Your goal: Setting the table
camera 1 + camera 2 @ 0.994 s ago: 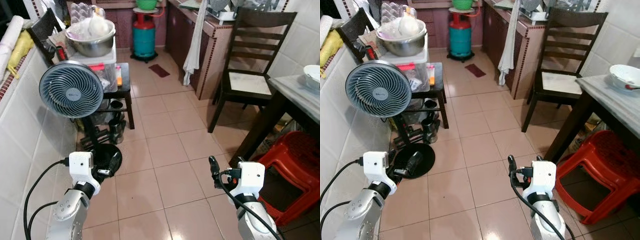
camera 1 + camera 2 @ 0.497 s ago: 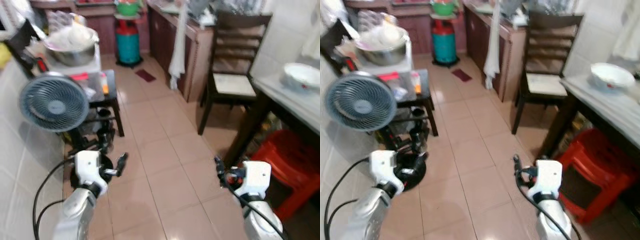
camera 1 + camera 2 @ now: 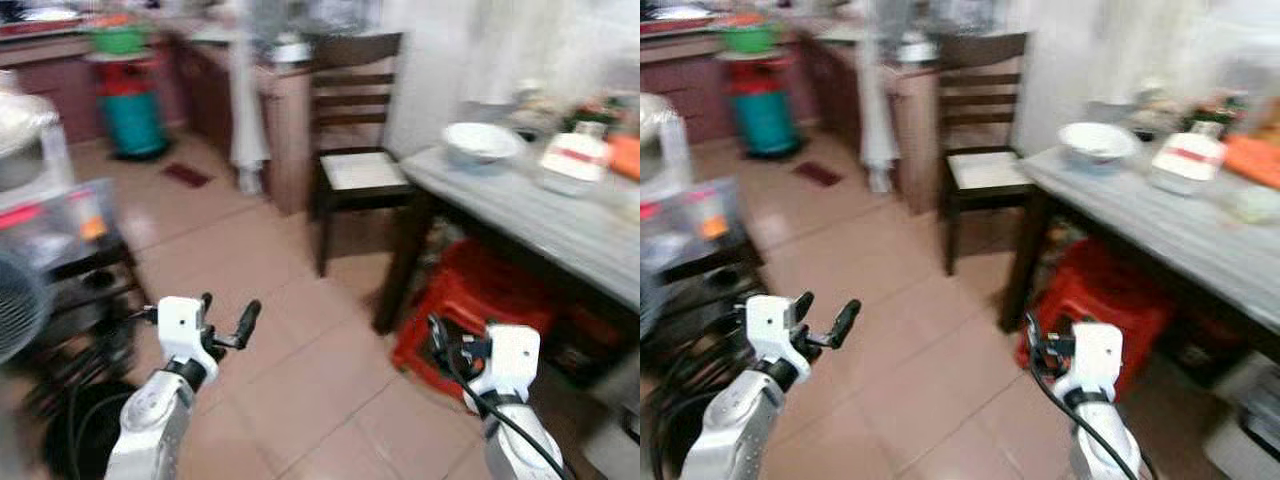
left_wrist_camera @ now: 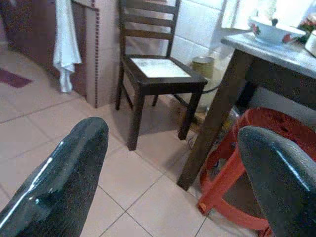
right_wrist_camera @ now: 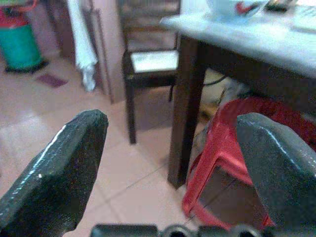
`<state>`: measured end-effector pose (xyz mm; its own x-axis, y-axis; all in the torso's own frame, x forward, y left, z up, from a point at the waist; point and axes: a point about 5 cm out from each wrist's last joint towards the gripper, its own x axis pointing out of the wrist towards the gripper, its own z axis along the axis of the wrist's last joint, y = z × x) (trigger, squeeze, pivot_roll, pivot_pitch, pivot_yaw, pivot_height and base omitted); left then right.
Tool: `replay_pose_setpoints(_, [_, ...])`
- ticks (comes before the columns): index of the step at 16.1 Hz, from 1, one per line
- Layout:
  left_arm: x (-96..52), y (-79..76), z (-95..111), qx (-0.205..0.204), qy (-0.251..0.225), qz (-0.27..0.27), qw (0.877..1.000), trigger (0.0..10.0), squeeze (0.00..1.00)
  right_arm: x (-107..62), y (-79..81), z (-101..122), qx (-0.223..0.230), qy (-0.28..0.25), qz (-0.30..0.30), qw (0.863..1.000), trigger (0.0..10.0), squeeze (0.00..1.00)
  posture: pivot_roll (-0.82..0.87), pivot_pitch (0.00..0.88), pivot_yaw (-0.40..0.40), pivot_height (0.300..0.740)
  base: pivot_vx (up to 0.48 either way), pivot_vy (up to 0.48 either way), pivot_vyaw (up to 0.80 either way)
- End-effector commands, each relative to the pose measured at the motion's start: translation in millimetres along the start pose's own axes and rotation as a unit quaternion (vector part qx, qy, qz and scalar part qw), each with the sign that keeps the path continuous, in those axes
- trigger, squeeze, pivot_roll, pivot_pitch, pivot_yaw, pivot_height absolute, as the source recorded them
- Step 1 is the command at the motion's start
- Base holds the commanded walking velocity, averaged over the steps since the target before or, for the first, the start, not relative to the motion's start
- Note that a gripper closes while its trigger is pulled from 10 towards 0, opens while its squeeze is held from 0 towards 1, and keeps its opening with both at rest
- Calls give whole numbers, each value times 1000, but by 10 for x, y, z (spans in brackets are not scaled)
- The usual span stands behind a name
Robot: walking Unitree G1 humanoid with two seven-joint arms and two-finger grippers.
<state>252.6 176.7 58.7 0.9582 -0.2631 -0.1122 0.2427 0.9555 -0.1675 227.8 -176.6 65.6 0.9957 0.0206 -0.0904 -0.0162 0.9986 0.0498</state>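
A grey stone-topped table (image 3: 520, 215) on dark legs stands on the right. On it are a white bowl (image 3: 480, 140), a white container with a red band (image 3: 572, 165) and something orange (image 3: 625, 155), all blurred. A dark wooden chair (image 3: 350, 170) stands at the table's far end. My left gripper (image 3: 228, 315) is held at about table-top height over the floor, open and empty. My right gripper (image 3: 445, 345) is also at about that height, in front of the table's leg (image 5: 185, 108), open with nothing between its fingers (image 5: 64, 168).
A red plastic stool (image 3: 470, 300) is tucked under the table. A white towel (image 3: 243, 100) hangs from the counter behind, with a teal gas cylinder (image 3: 130, 115) beside it. A low black side table with a clear box (image 3: 60, 215) is on the left. Tiled floor (image 3: 300, 330) lies between.
The camera has swung to the right: the fan and side table slid to the left edge and the grey table came into full view. Both grippers stay at about table-top height and open.
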Motion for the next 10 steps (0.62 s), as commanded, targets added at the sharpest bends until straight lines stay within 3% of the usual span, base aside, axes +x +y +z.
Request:
replay_pose_setpoints(1, [-59, 101, -22, 5, 8, 17, 1000, 10000, 0, 20, 53, 32, 6, -3, 6, 1000, 10000, 0, 12, 0, -3, 740, 319, 0, -800])
replay_pose_setpoints(10, [-26, 74, -42, 9, 13, 10, 1000, 10000, 0, 28, 102, 28, 17, -3, 6, 1000, 10000, 0, 16, 0, 11, 740, 327, 0, -800])
